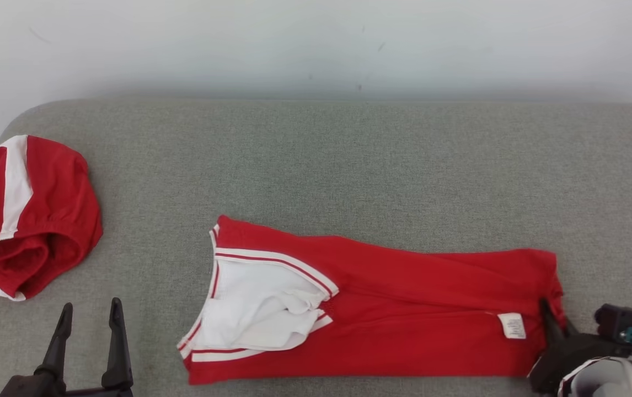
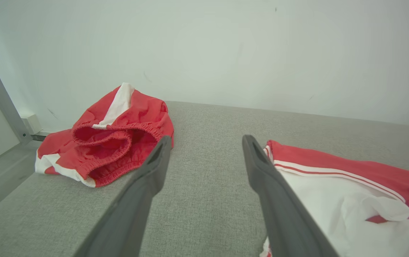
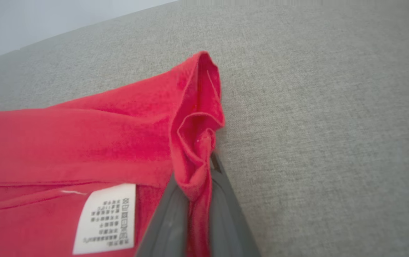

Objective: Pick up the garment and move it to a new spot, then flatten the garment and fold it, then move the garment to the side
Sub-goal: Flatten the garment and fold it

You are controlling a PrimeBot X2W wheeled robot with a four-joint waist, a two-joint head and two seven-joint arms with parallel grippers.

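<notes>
Across cushion — garment left-to-right, neckline apparently leftward

Grey woven upholstered surface with rounded far-left corner, plain off-white wall behind it, faint scuffs, grey metal post at left, soft even light

The left gripper sits low at the robot's left. Its two dark fingers are spread wide apart and point forward, side by side and roughly level. The right gripper lies at the lower right, angled forward and inward, with its dark wrist and a bit of pale forearm behind it. In the right wrist view its fingers are pressed close together, pinching a bunched edge of the red garment between them.
</notes>
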